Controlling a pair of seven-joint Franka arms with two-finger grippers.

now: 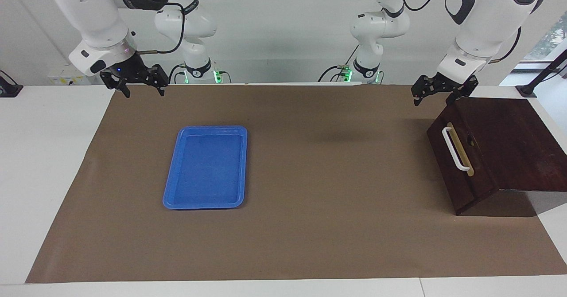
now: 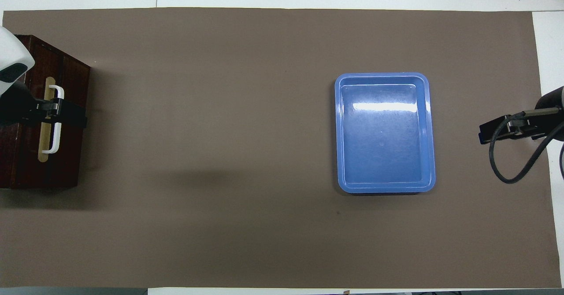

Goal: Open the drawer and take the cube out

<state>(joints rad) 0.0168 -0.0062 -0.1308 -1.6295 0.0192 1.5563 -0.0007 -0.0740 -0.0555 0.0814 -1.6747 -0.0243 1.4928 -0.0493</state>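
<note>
Closed drawer, both arms raised over the desk

Brown mat (image 1: 310, 177) covers the white desk (image 1: 44, 177); dark reddish-brown wooden drawer (image 1: 460, 164) with white bar handle (image 1: 454, 148) sits shut at the left arm's end; flat blue plastic tray (image 1: 206, 166) lies well apart; left gripper (image 1: 440, 94) hangs wide over the drawer box, right gripper (image 1: 135, 84) wide, empty

The drawer (image 1: 460, 155) sits shut, well apart from the tray (image 1: 206, 168).
</note>
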